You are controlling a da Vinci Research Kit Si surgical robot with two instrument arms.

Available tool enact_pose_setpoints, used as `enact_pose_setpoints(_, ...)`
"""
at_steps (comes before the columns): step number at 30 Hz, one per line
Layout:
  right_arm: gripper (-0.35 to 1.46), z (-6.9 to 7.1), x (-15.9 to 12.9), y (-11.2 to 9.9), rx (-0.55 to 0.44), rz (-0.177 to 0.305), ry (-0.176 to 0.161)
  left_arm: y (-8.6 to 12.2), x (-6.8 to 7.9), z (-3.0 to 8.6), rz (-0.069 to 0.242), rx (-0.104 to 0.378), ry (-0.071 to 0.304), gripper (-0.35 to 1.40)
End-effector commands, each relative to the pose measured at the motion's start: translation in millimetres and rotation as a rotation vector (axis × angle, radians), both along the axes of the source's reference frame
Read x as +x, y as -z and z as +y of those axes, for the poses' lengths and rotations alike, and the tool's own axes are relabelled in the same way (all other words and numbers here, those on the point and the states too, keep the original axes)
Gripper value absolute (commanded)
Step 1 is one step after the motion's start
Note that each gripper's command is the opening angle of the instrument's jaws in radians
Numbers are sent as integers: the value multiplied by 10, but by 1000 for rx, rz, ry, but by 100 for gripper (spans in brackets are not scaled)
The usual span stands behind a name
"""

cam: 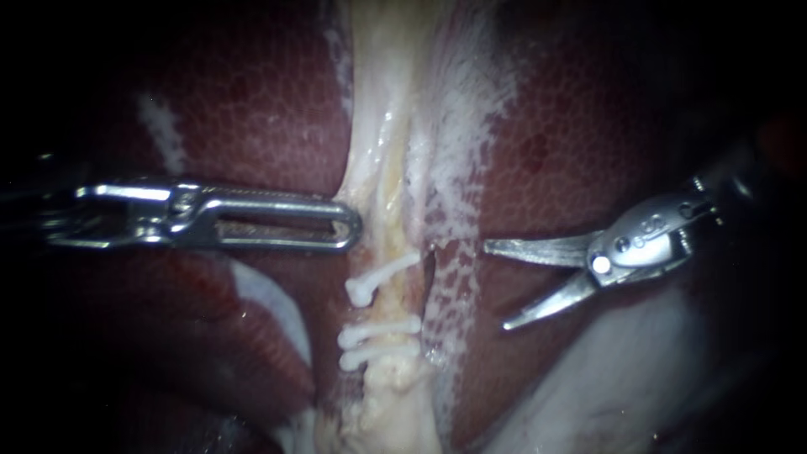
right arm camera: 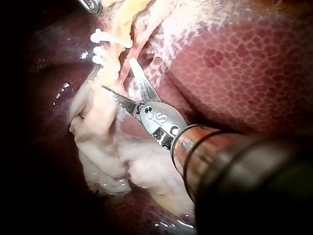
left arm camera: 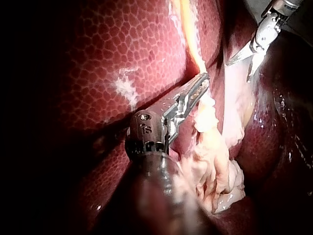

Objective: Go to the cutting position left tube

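A pale yellowish tube [cam: 388,244] runs down the middle of the endoscope view and carries three white clips: one upper clip [cam: 382,274] and two lower clips [cam: 378,329] close together. This is the left tube; a mottled whitish strand [cam: 450,282] lies just right of it. My left instrument [cam: 346,225] holds pale tissue at the tube's left edge, above the clips, jaws together [left arm camera: 198,84]. My right instrument [cam: 498,286] has two blades standing open to the right of the strand, apart from the tube. In the right wrist view the blades [right arm camera: 117,74] point towards the clips [right arm camera: 108,40].
Dark red mottled liver [cam: 252,126] lies on both sides of the tube. Loose pale ragged tissue [right arm camera: 117,161] hangs beside and under the right instrument's shaft. A pale smooth surface [cam: 605,378] fills the lower right of the endoscope view.
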State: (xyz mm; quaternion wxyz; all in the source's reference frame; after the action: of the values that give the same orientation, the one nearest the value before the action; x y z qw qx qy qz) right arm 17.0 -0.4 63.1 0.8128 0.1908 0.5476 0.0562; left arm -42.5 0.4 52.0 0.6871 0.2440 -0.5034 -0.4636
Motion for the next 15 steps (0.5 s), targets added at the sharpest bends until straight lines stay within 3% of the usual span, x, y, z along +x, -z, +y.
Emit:
enact_pose_setpoints(1, 120, -2, 3, -3, 15, -3, 6, 4, 1, 0, 0, 2, 0, -35)
enact_pose_setpoints(15, 95, -22, 33, -20, 123, -25, 53, 54, 29, 9, -30, 2, 12, -35)
